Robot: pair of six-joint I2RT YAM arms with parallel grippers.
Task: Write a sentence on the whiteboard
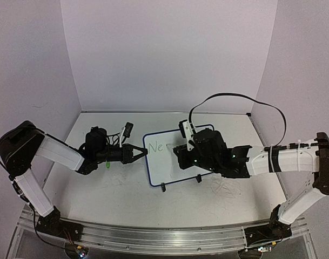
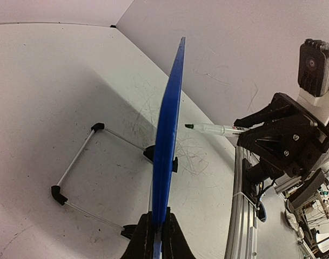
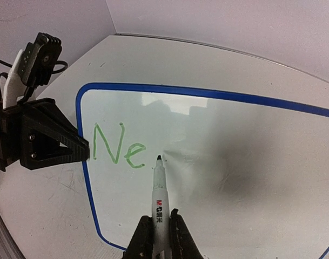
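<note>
Board [image 1: 169, 168]: mid-worktop [image 1: 115, 199], propped on its wire stand [image 2: 78, 162] – long axis running left to right, written face toward the marker
Sentence [image 3: 118, 145]: green "Ne" only, at the board's upper left
Marker [image 3: 160, 197]: long axis in line with the right jaws, tip pointing at the board – just right of the "e"
Left jaws: clenched on the board's left rim
Right jaws: grasping the marker barrel

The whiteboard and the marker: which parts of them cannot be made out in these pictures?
- Right wrist view: the picture's edges cut off the right and lower rim of the whiteboard; the right gripper hides the rear of the marker.
- Left wrist view: the whiteboard stands edge-on, so the sentence is unreadable there.
- Top view: the right gripper covers the marker and the whiteboard's middle.
</note>
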